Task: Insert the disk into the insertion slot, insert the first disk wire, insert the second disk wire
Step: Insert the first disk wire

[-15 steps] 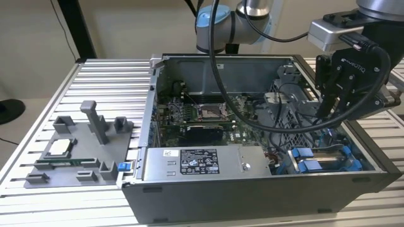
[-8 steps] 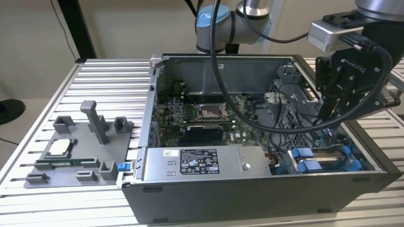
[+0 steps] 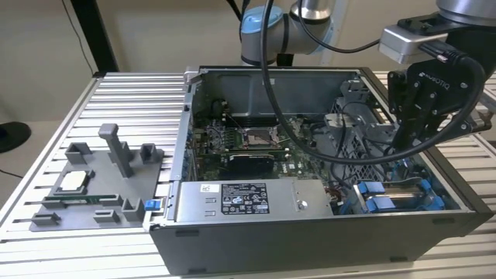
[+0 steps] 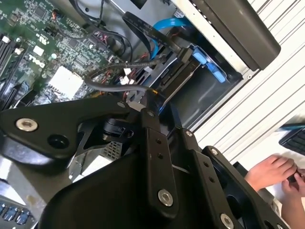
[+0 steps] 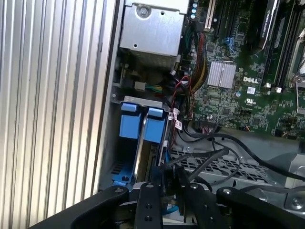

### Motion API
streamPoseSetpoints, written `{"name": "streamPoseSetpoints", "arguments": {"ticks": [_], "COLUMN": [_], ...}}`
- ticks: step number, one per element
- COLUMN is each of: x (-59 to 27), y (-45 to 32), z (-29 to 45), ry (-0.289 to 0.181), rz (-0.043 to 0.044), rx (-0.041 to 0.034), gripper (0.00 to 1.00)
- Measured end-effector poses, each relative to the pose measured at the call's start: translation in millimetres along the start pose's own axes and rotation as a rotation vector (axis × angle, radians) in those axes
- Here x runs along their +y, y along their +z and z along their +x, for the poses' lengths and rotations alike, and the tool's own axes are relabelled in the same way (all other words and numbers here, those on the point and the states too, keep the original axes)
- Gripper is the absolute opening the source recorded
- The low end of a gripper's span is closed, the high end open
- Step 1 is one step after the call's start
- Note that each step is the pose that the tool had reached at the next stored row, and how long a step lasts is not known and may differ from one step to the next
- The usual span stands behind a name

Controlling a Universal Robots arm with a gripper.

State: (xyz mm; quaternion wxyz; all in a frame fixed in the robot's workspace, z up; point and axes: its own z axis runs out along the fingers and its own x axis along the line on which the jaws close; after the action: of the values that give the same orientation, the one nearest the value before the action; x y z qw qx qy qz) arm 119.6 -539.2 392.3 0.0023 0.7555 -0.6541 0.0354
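1. Exterior view first. A ribbed aluminium table [image 3: 116, 104] stands under a plain beige wall [image 3: 155, 35], with the open computer case [image 3: 310, 244] on top of it. A grey parts fixture [image 3: 93, 186] lies off to the exterior view's left. The gripper [image 3: 403, 142] is down inside the case on the exterior view's right, over the insertion slot [image 3: 424, 186]. The disk [image 3: 387, 203] sits in that slot in its blue frame, near the labelled power-supply box [image 3: 248, 200].
2. Over to the second wrist view. The gripper is set open at a dark wire [image 4: 114, 87], close above the motherboard [image 4: 47, 57]. Beyond the case wall run the table ribs, and past them a person's hand [image 4: 271, 171] is at a pale surface [image 4: 267, 143].
3. Now the first wrist view. The gripper is at the wire just beside the disk's blue tabs, and the ribbed table runs alongside the case.
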Motion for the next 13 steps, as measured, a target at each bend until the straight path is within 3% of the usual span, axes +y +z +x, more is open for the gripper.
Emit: {"name": "streamPoseSetpoints", "arguments": {"ticks": [5,6,13], "x": [-0.2,-0.2,-0.2], "y": [0.2,0.2,0.2], "z": [-0.6,-0.6,-0.8], "ry": [-0.003,-0.003,-0.003], "rz": [-0.0001,-0.0001,0.0000], "rx": [0.0037,0.0037,0.0037], "gripper": [1.00,0.00,0.00]}}
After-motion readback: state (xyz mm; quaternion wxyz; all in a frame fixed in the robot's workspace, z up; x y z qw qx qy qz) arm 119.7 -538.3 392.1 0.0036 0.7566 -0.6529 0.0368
